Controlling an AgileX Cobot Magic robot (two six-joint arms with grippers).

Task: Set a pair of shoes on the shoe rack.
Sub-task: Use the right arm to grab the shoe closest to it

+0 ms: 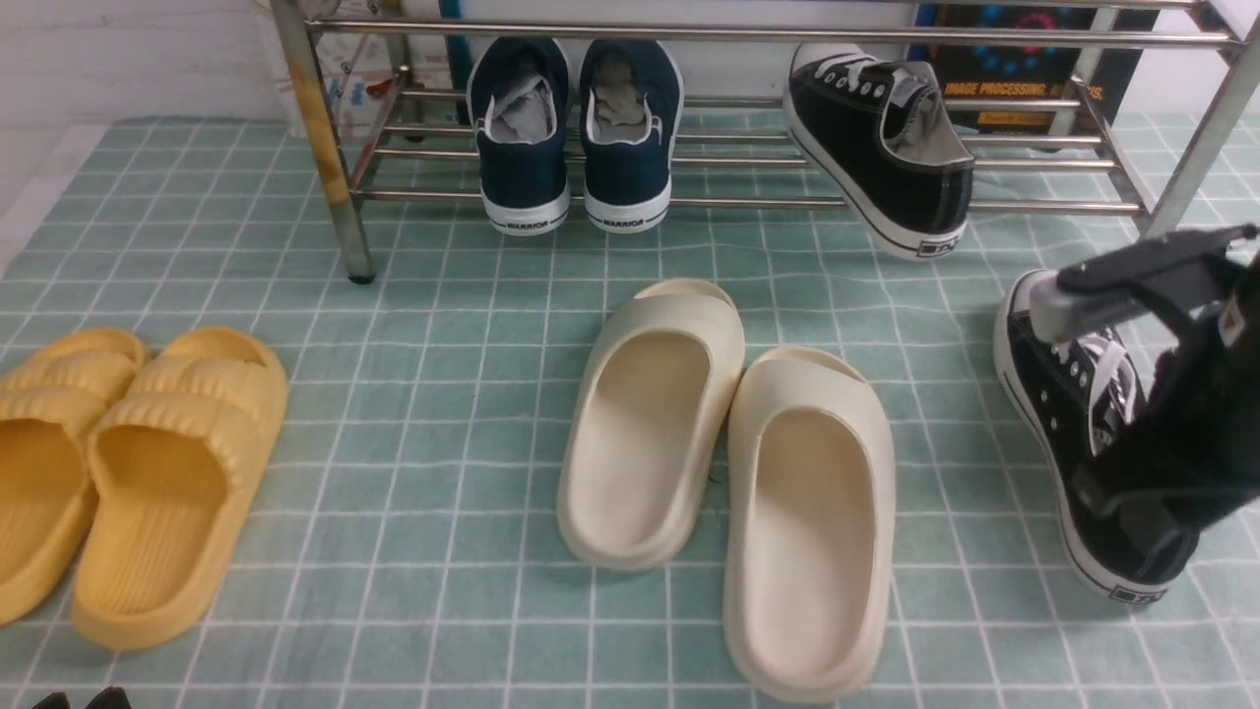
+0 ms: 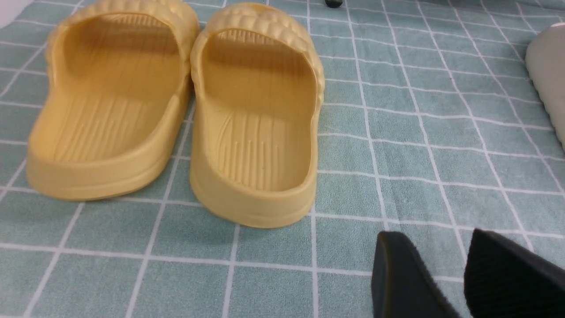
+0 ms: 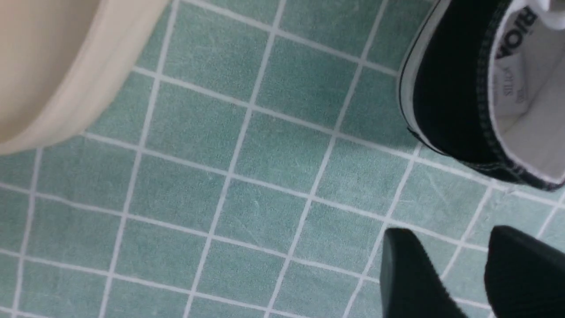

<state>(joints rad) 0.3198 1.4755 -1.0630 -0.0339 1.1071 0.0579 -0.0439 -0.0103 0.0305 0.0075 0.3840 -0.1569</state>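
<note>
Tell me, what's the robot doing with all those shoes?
It's putting a pair away. One black sneaker sits tilted on the shoe rack. Its partner is on the green mat, and the right end effector hovers open beside its heel, holding nothing. The left end effector hangs near the yellow slippers.

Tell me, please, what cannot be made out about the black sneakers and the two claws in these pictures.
- Floor sneaker: front view, the right arm covers its opening and much of its upper.
- Rack sneaker: front view, the rack's top bar hides its toe tip.
- Right claw: right wrist view, the lower edge cuts off all but the fingertips.
- Left claw: left wrist view, likewise only the fingertips show.
</note>
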